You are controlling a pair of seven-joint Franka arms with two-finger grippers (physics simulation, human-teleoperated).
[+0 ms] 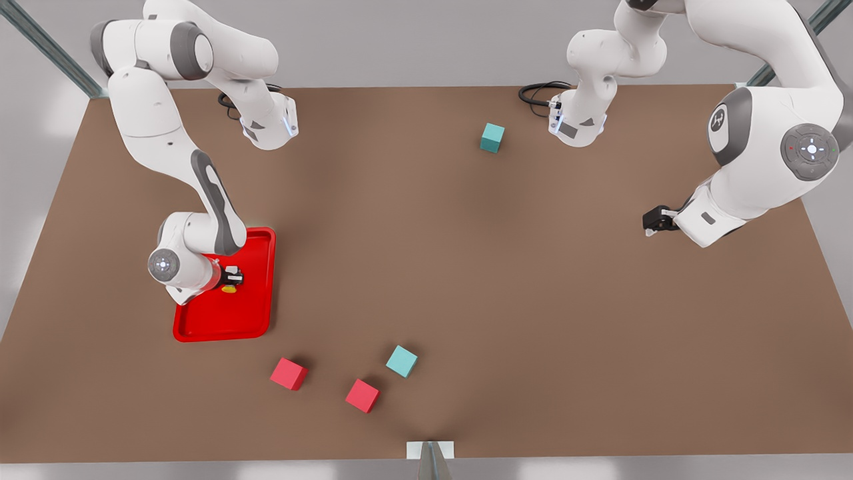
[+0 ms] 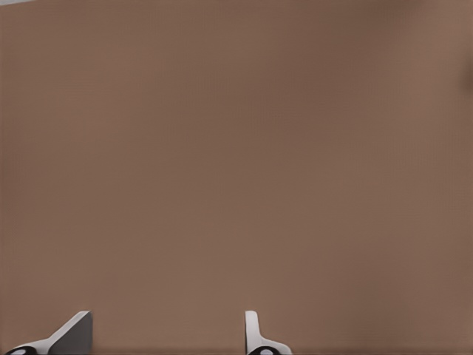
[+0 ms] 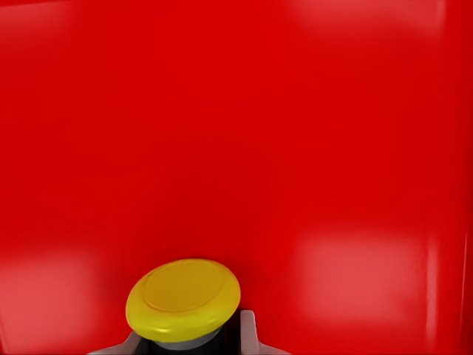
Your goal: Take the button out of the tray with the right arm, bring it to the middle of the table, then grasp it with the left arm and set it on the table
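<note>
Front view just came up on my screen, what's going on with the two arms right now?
The right gripper is down inside the red tray at the front view's left, its fingers on either side of the yellow-capped button, so the pick is at its grasp stage. Whether the fingers have closed on the button is not clear. The left gripper waits open above bare table at the front view's right. Two red cubes and two teal cubes lie on the table, untouched.

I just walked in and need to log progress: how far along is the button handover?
Early. Done: the right gripper has reached the button inside the tray. In hand: its fingers flank the button; a firm grasp isn't clear. Left: lifting out, carrying to mid-table, and handover to the waiting open left gripper.
</note>
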